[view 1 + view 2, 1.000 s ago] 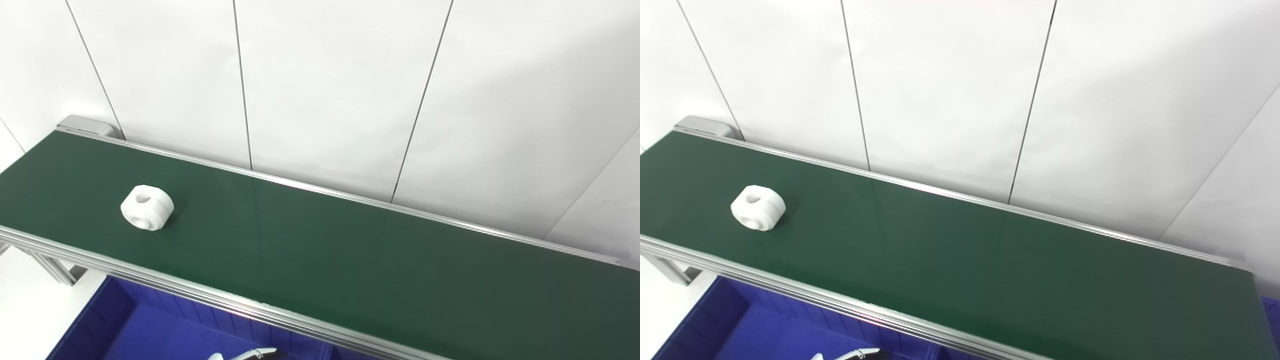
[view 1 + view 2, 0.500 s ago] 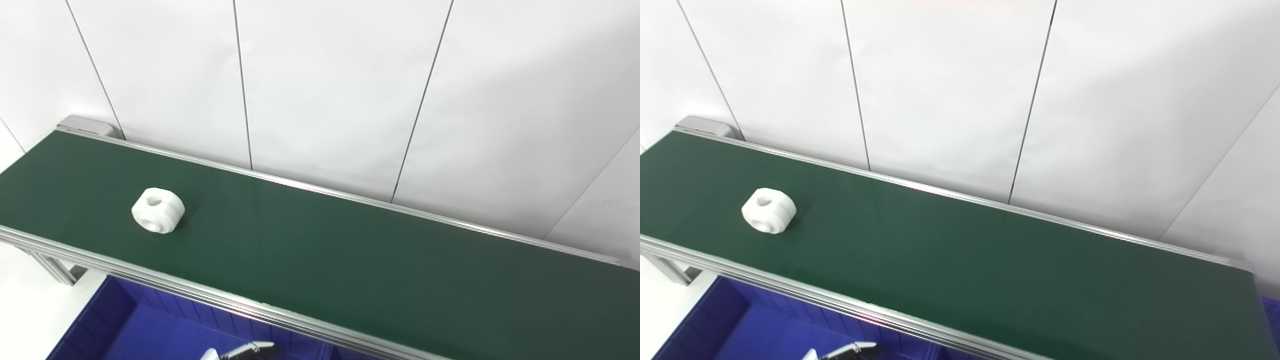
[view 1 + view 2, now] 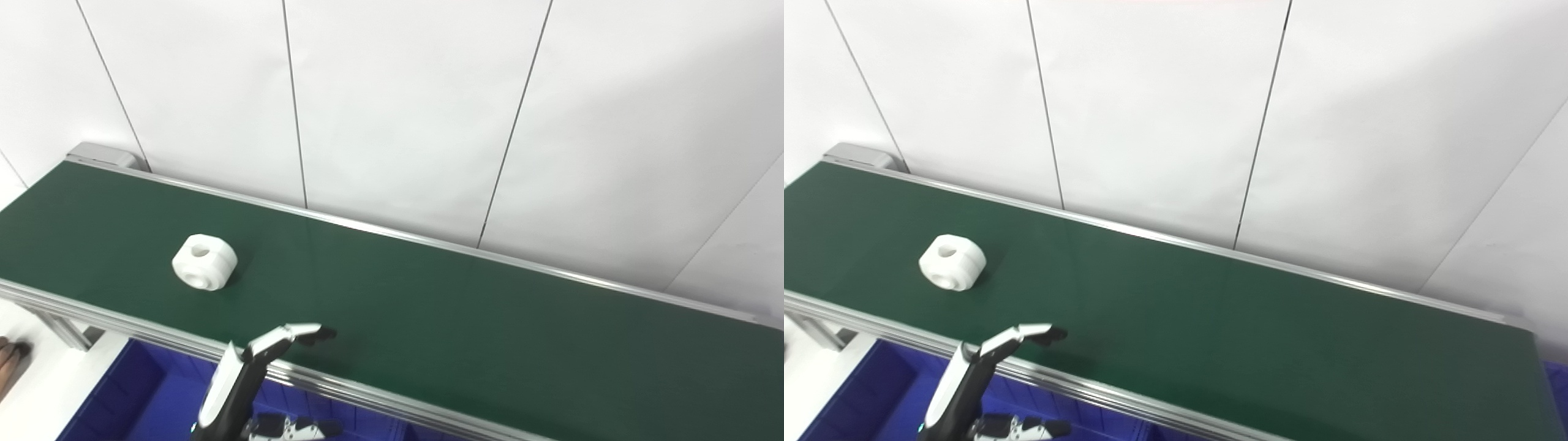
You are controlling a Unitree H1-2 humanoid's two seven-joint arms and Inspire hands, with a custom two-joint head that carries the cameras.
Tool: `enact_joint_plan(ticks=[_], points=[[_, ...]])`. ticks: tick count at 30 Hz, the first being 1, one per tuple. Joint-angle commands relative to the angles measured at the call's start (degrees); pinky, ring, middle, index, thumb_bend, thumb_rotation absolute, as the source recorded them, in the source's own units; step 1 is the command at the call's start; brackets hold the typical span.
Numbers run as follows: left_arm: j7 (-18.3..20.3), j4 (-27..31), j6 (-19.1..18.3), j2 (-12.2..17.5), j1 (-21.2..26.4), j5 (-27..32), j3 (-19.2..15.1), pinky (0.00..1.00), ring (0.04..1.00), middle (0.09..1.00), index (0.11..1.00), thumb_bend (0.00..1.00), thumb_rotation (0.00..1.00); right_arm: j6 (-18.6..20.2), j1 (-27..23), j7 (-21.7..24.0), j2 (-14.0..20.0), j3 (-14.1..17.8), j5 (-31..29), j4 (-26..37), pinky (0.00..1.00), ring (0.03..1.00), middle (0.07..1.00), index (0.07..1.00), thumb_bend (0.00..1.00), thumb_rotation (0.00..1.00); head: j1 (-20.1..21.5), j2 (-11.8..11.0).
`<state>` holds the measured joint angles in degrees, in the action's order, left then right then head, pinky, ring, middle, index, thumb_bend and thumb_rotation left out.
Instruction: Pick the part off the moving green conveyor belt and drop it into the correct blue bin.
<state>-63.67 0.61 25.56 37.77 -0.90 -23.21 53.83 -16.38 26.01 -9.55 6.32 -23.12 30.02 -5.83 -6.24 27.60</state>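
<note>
- The white part, a chunky ring with a hole through its top, lies on the green conveyor belt toward its left end, closer to the near rail.
- The left hand reaches up over the near rail, fingers apart and holding nothing, to the right of the part and clear of it.
- A blue bin sits below the belt's near edge.
- The right hand is out of view.
</note>
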Motion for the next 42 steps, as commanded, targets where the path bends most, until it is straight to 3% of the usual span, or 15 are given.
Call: enact_joint_plan(ticks=[1, 4, 11, 16, 21, 25, 28, 35, 42], points=[[1.61, 2.04, 1.36, 1.67, 1.75, 0.13, -1.36, 0.62, 0.696, 0.734, 0.726, 0.72, 0.25, -2.99, -0.29, -0.98, -0.44, 0.12, 0.08, 1.18, 0.82, 0.989, 1.000, 1.000, 0.82, 0.56, 0.07, 0.09], [6.31, 2.26, 1.35, 1.75, 2.68, 2.22, -3.46, 0.64, 0.714, 0.750, 0.738, 0.73, 0.23, -2.97, -0.60, -0.89, -0.39, 0.11, 0.20, 0.96, 0.82, 0.989, 1.000, 1.000, 0.81, 0.56, 0.13, 0.17], [21.27, -0.47, 1.34, -0.29, 2.98, 0.91, -14.50, 0.73, 0.790, 0.814, 0.815, 0.68, 0.43, -2.82, -1.24, -0.47, -0.36, 0.22, -0.26, 0.59, 0.82, 0.994, 1.000, 1.000, 0.81, 0.56, 1.04, 0.18], [35.12, -1.70, -1.82, -3.32, 5.20, -0.69, -22.40, 0.83, 0.847, 0.858, 0.857, 0.60, 0.44, -3.85, -1.93, -0.93, -0.21, 0.35, -0.36, -0.35, 0.82, 0.989, 1.000, 1.000, 0.81, 0.55, 2.16, 0.38], [45.22, -4.43, -2.67, -6.01, 8.09, -1.57, -28.05, 0.88, 0.882, 0.883, 0.877, 0.57, 0.37, -3.92, -2.33, -1.14, -0.16, 0.41, -0.12, -0.69, 0.81, 0.979, 1.000, 1.000, 0.82, 0.57, 4.08, 0.76], [48.96, -8.57, -1.78, -7.78, 11.11, -3.68, -31.61, 0.87, 0.880, 0.879, 0.874, 0.57, 0.31, -4.87, -2.75, -1.22, -0.11, 0.61, -0.83, -1.26, 0.82, 0.974, 1.000, 1.000, 0.80, 0.53, 3.69, 1.25], [52.50, -9.18, -4.19, -8.36, 12.90, -5.58, -33.52, 0.88, 0.892, 0.888, 0.883, 0.57, 0.33, -5.90, -3.06, -1.38, -0.15, 0.98, -1.17, -1.77, 0.84, 0.972, 1.000, 1.000, 0.80, 0.51, 2.97, 2.08], [59.95, -8.97, -9.62, -9.42, 16.08, -6.99, -36.78, 0.89, 0.903, 0.902, 0.884, 0.62, 0.26, -6.05, -3.28, -0.97, -0.15, 1.80, -1.45, -1.79, 0.86, 0.991, 1.000, 1.000, 0.81, 0.53, 0.75, 2.76], [64.21, -8.57, -14.05, -10.43, 18.07, -10.33, -38.05, 0.89, 0.909, 0.908, 0.886, 0.65, 0.24, -6.06, -3.14, -0.14, 0.54, 2.32, -2.37, -1.26, 0.90, 1.000, 1.000, 1.000, 0.82, 0.54, -4.97, 2.84]])
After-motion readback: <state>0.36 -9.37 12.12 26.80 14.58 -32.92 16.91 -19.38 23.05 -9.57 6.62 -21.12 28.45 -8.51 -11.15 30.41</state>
